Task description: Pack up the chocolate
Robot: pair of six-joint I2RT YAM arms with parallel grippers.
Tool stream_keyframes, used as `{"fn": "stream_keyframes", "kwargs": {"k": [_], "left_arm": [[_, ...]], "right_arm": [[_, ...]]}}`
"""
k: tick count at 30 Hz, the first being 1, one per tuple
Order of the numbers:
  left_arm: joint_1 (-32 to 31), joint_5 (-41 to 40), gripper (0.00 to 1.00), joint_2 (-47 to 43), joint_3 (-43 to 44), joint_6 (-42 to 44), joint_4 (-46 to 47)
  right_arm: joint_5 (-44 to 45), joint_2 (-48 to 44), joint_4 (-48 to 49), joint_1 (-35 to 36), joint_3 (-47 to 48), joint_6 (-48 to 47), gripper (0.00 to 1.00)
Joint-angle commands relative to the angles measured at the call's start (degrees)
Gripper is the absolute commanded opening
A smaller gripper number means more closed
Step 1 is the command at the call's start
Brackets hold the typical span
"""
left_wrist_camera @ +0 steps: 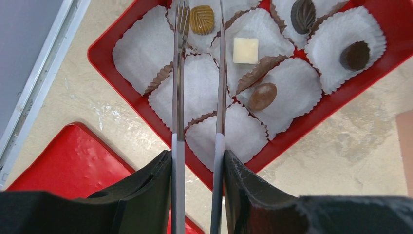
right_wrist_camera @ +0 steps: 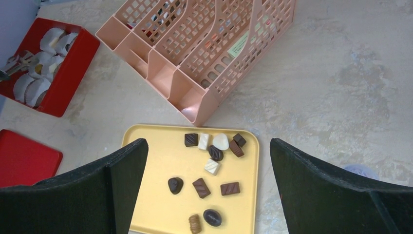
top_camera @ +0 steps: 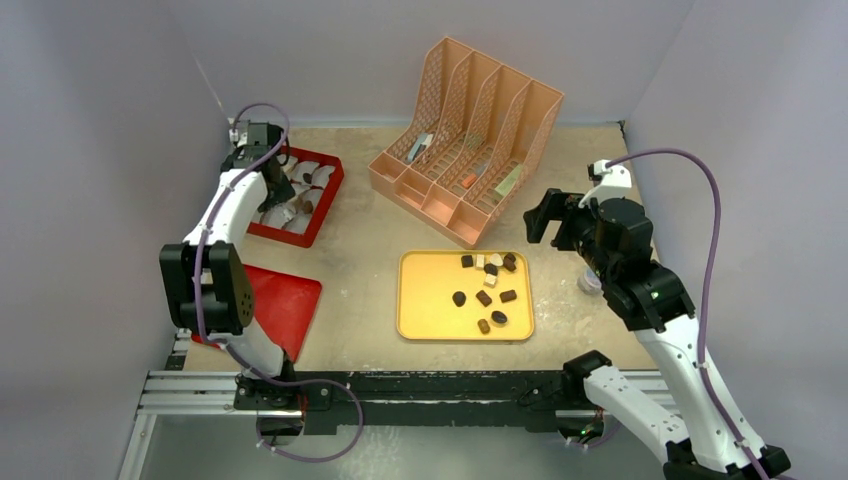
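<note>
Several chocolate pieces (right_wrist_camera: 201, 187), dark, brown and white, lie loose on the yellow tray (top_camera: 420, 310). The red box (left_wrist_camera: 311, 124) holds white paper liners; in them sit a caramel piece (left_wrist_camera: 201, 19), a white square (left_wrist_camera: 245, 50), a brown oval (left_wrist_camera: 263, 96) and two dark pieces (left_wrist_camera: 303, 15). My left gripper (left_wrist_camera: 197, 156) is shut on metal tweezers (left_wrist_camera: 178, 97) over the box. The tweezer tips stand apart either side of the caramel piece. My right gripper (right_wrist_camera: 207, 141) hangs open, high above the tray's right side, with nothing in it.
A pink file organizer (top_camera: 470, 150) stands behind the tray. The red lid (top_camera: 290, 300) lies near the left arm's base, in front of the red box (top_camera: 325, 205). A small pale round object (right_wrist_camera: 360, 170) sits on the table right of the tray.
</note>
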Motion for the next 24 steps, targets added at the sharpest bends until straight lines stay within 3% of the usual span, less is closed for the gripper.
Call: {"fn": "stream_keyframes", "kwargs": {"k": [1,9,17,24], "left_arm": [[-0.53,-0.05,0.38,-6.24,-0.10,-0.60,2.38],[-6.20,0.44,0.38,-11.69,-1.99,0.51,1.70],[-12.98,11.02,0.36,-16.99,-2.77,4.75,1.03],[-21.29,10.94,0.36,-20.95,-4.13,7.75,-0.43]], "right_arm": [[0.82,0.44,0.51,-0.14,1.72,-0.39,0.97],[2.02,1.11,0.78,-0.14,1.61,-0.06,0.97],[2.43,1.63,-0.91,-0.09,1.77,-0.33,0.97],[5.06,2.09,-1.44,-0.14,3.05,-2.21,0.97]]}}
